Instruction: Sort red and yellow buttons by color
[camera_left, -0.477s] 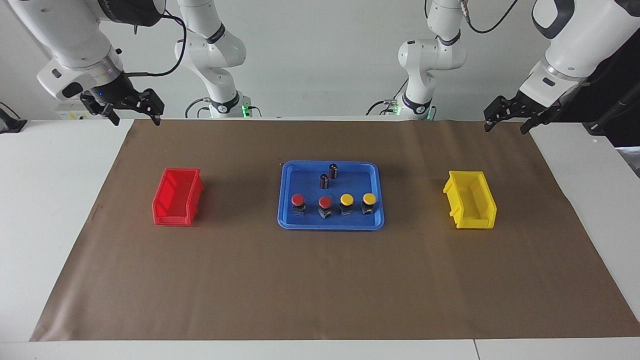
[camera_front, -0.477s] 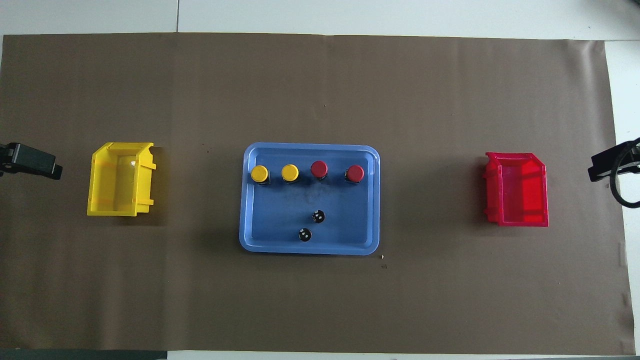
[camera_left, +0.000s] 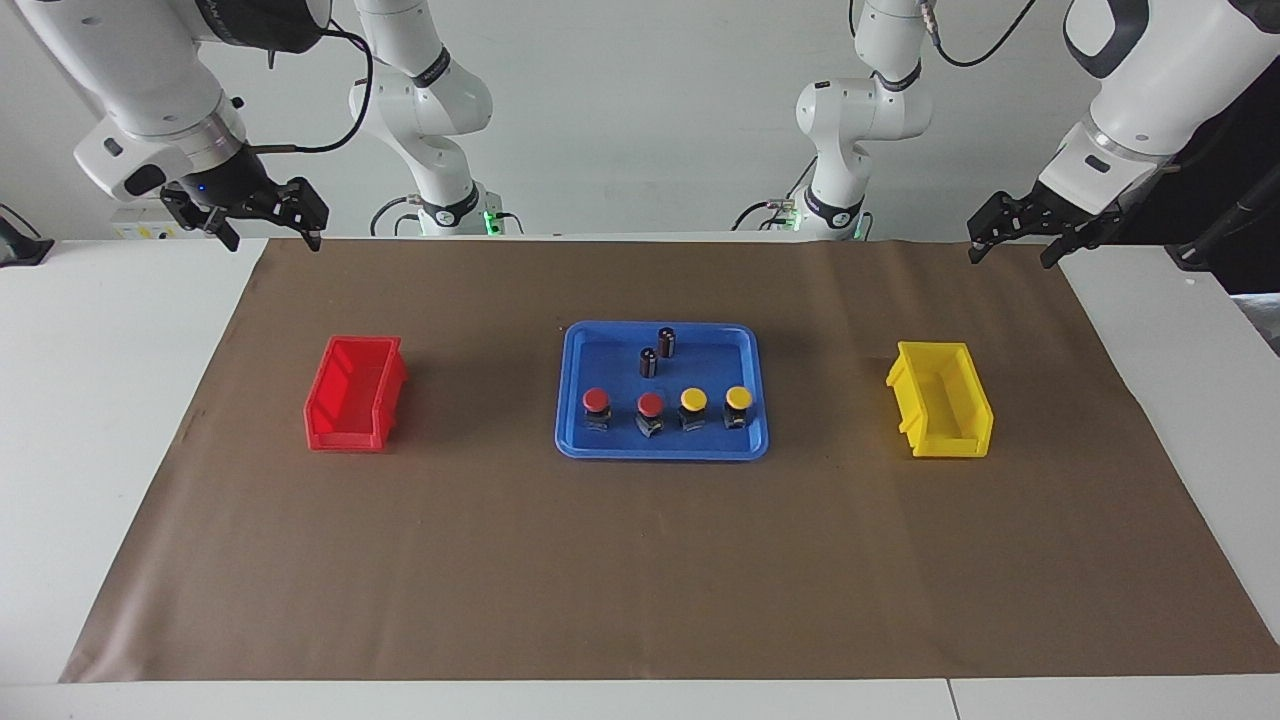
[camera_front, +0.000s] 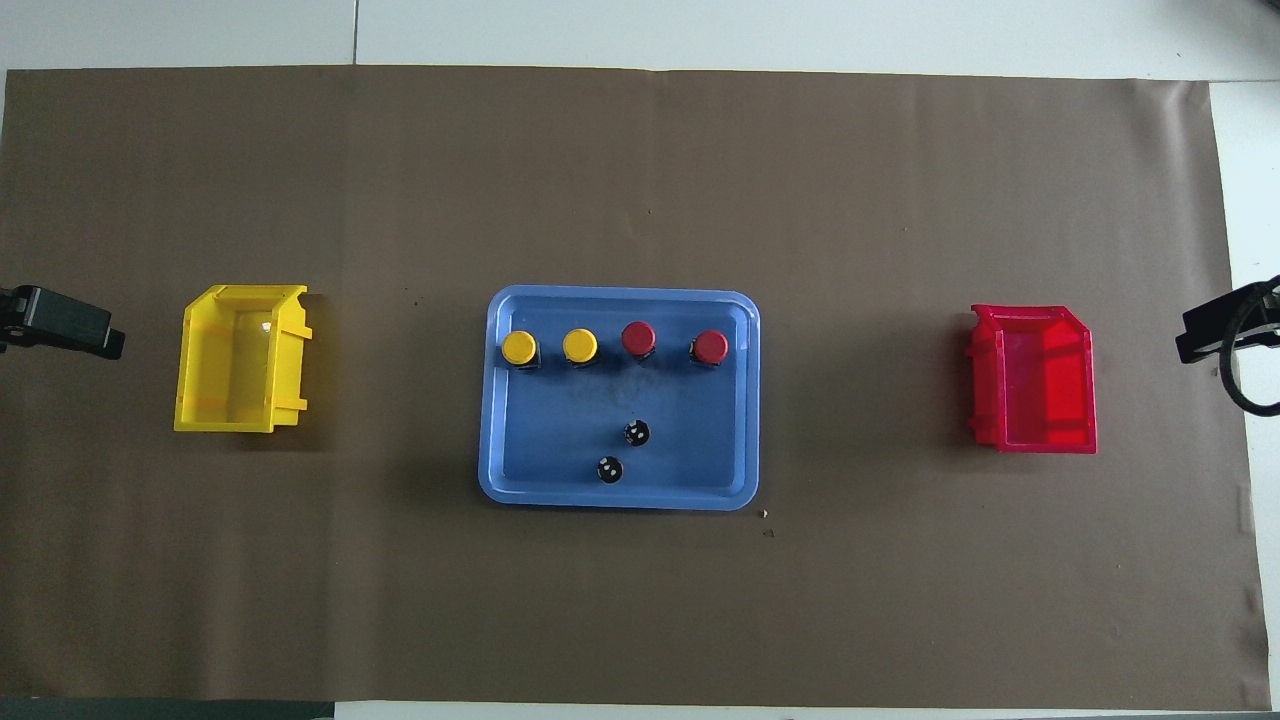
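— Four buttons, where were they?
— Red buttons (camera_left: 623, 403) and yellow buttons (camera_left: 716, 399) stood in a row in the blue tray (camera_left: 580, 440), well apart from both sets of fingers.
— And the fingers?
— Left gripper (camera_left: 1012, 245) and right gripper (camera_left: 268, 232) hung spread, holding nothing, by the middle of the brown paper's (camera_left: 640, 570) side edges on the white worktop (camera_left: 90, 400).
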